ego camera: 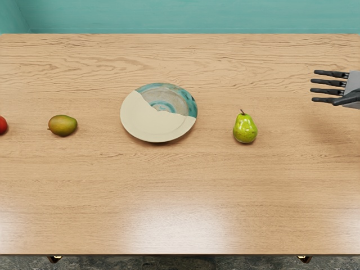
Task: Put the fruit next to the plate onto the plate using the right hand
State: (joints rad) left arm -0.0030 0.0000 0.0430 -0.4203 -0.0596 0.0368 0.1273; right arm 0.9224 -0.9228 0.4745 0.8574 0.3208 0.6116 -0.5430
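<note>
Wooden tabletop [180,202], wide, grain running left to right. Teal wall behind it.

Plate [145,121] a little left of the middle, lying flat. Part cream, part teal with a swirl. Nothing is on it.

Right robot hand [336,89] just inside the right edge, toward the far side of the tabletop. Only the hand shows, not the arm. Fingers [323,81] are straight, stacked roughly parallel and pointing left toward the middle. The hand is spread and holds nothing. It looks to be hovering rather than resting, judging by the faint shadow beneath, but I can't be sure. No left arm anywhere in sight.

Pear [245,129], green-yellow, standing upright with its stem up, so its long axis is vertical. It sits just right of the plate, clear of the rim and not touching. From the robot hand it lies to the left and nearer the front edge, well apart. It is between the robot hand and the plate, so the reach and the carry run the same way, leftward.

Mango-like fruit [62,125], green and orange, lying on its side left of the plate, slightly farther from the rim than the pear.

Red fruit [2,125], cut off by the left edge. Can't tell what kind.

My read: the pear is the one meant. Nothing has been grasped yet, and the task is at its very start.
</note>
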